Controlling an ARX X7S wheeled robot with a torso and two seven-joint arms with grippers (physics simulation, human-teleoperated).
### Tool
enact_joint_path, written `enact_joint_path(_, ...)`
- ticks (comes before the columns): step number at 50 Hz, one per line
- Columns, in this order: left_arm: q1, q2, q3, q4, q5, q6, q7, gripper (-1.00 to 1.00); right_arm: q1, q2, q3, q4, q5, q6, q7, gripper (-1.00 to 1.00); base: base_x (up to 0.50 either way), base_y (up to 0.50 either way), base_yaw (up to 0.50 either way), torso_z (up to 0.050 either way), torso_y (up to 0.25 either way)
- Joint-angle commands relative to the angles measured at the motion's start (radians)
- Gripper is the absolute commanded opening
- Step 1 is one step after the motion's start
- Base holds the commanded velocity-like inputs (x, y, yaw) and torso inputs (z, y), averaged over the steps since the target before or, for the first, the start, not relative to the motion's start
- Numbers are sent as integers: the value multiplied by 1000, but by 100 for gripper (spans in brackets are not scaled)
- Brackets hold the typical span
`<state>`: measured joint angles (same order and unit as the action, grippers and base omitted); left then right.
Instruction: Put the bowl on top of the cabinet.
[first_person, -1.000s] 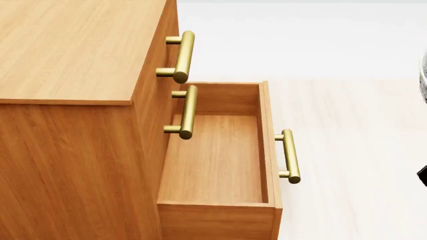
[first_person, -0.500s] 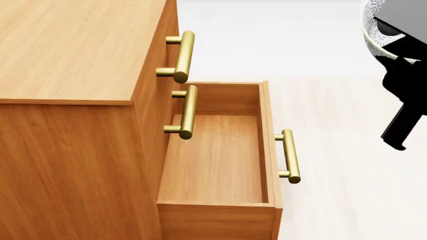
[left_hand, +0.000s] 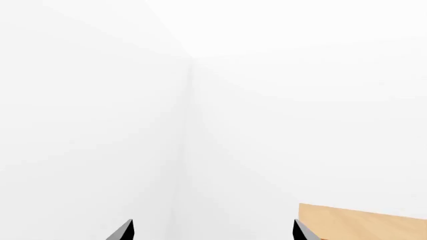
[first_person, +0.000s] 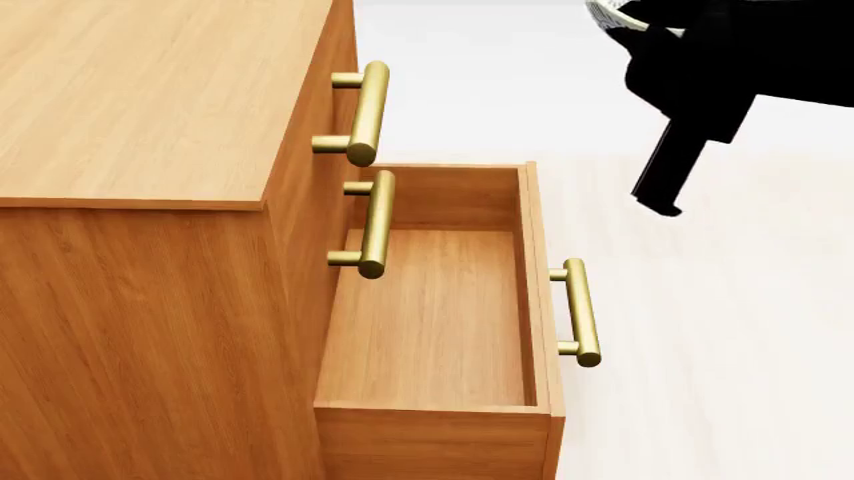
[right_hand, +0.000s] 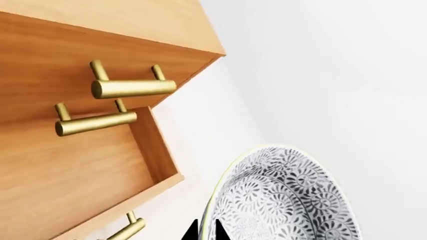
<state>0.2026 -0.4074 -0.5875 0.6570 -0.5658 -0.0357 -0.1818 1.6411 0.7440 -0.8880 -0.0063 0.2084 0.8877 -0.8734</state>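
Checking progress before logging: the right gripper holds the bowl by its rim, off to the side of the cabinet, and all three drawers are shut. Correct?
Not quite. The bottom drawer is pulled open and empty, as the head view shows. The rest stands: the right gripper pinches the bowl by its rim, beside the cabinet.

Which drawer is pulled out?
The lowest drawer of the cabinet is pulled out and looks empty inside. The two drawers above stay shut, only their brass handles sticking out.

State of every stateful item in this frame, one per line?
bowl: held at its rim, off the cabinet
cabinet: top bare where visible
bottom drawer: pulled open, empty
upper two drawers: closed
right gripper: shut on bowl
left gripper: open, empty
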Motion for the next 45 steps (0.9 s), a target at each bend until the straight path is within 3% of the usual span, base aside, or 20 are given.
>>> enact_joint_path(1, 4, 18, -19, 1, 16, -5, 26, 100, 24, -131, 6, 34, -24, -39, -26, -100, 0, 0, 0, 0, 0)
enact_joint_path(26, 6, 16, -16, -4, 10, 0, 25, 100, 85, -316, -18, 77, -3, -35, -33, -100, 0, 0, 0, 0, 0)
enact_joint_path(45, 6, 13, -11, -6, 10, 3, 23, 100, 109, -406, -10, -25, 30, 57, -7, -100, 0, 0, 0, 0, 1)
